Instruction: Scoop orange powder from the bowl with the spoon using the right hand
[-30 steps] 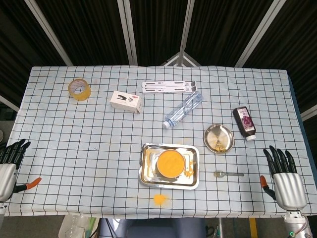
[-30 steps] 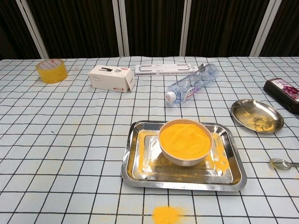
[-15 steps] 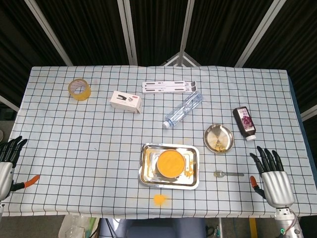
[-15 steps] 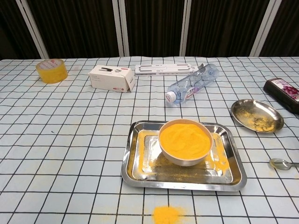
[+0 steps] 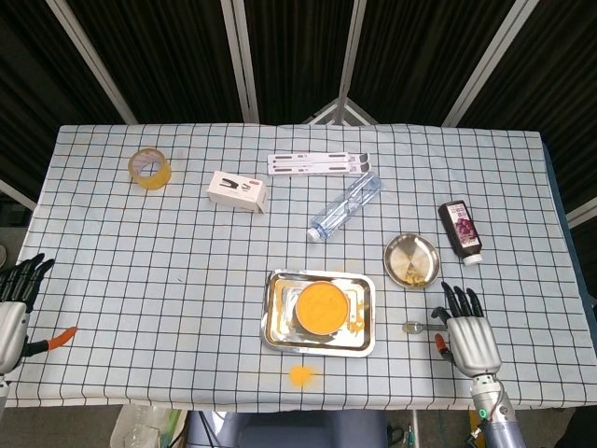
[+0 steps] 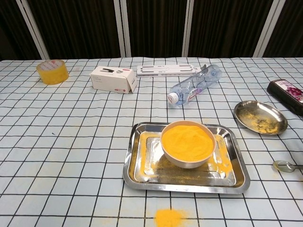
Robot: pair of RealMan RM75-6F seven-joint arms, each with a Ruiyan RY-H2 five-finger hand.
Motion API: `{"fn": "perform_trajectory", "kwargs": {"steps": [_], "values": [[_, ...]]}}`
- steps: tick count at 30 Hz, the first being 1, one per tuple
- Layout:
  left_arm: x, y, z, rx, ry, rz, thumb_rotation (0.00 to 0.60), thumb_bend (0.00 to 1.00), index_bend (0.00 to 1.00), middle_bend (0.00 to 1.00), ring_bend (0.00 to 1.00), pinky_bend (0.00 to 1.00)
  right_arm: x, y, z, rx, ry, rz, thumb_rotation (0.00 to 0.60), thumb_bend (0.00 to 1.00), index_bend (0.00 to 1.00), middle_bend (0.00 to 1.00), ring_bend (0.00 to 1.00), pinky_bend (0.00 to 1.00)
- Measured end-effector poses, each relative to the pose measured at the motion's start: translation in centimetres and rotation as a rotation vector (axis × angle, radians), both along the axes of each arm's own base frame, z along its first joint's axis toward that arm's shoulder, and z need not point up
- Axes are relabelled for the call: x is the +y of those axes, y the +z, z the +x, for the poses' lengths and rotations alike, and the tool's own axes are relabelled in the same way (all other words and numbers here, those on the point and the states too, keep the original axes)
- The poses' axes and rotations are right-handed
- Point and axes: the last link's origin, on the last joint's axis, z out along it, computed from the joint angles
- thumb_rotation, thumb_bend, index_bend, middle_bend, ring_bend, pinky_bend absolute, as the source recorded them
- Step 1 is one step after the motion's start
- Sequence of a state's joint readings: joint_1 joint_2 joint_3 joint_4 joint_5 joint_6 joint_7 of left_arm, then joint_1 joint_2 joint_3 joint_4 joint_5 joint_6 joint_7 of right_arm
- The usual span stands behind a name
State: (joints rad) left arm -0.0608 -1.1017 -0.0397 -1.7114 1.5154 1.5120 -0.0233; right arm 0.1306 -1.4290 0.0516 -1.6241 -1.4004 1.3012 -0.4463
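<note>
A bowl (image 5: 322, 307) (image 6: 187, 144) heaped with orange powder stands in a steel tray (image 5: 276, 329) (image 6: 137, 174) near the table's front edge. To the tray's right a metal spoon (image 5: 415, 328) (image 6: 283, 165) lies flat on the checked cloth, bowl end toward the tray. My right hand (image 5: 469, 335) hovers over the spoon's handle end, fingers spread and holding nothing; the handle's far end is hidden under it. My left hand (image 5: 14, 303) hangs open at the table's far left edge. Neither hand shows in the chest view.
A small steel dish (image 5: 411, 259) with powder traces and a dark bottle (image 5: 461, 231) lie behind the spoon. A clear water bottle (image 5: 346, 206), white box (image 5: 237, 190), tape roll (image 5: 149, 168) and white strip (image 5: 318, 163) sit further back. Spilled powder (image 5: 300, 375) lies before the tray.
My right hand has moved left and inward from the table's right edge until it covers the far end of the spoon's handle. The left hand has barely shifted. Spoon and bowl have not moved.
</note>
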Motion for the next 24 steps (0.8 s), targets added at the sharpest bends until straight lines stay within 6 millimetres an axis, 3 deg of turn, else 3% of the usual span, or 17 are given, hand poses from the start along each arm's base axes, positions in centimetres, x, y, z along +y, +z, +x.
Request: {"fn": "perform_trajectory", "kwargs": {"steps": [9, 24], "values": [[0.3, -0.2, -0.1, -0.002, 0.009, -0.015, 0.6, 0.0, 0.0, 0.0, 0.0, 0.0, -0.8, -1.8, -1.3, 0.048, -0.051, 0.032, 0.6, 0.46, 0.41, 0.05, 0.0, 0.0], [0.3, -0.1, 0.1, -0.009, 0.004, -0.002, 0.6, 0.0, 0.0, 0.0, 0.0, 0.0, -1.1, -2.3, -2.6, 0.086, -0.075, 0.011, 0.6, 0.46, 0.41, 0.06, 0.0, 0.0]]}}
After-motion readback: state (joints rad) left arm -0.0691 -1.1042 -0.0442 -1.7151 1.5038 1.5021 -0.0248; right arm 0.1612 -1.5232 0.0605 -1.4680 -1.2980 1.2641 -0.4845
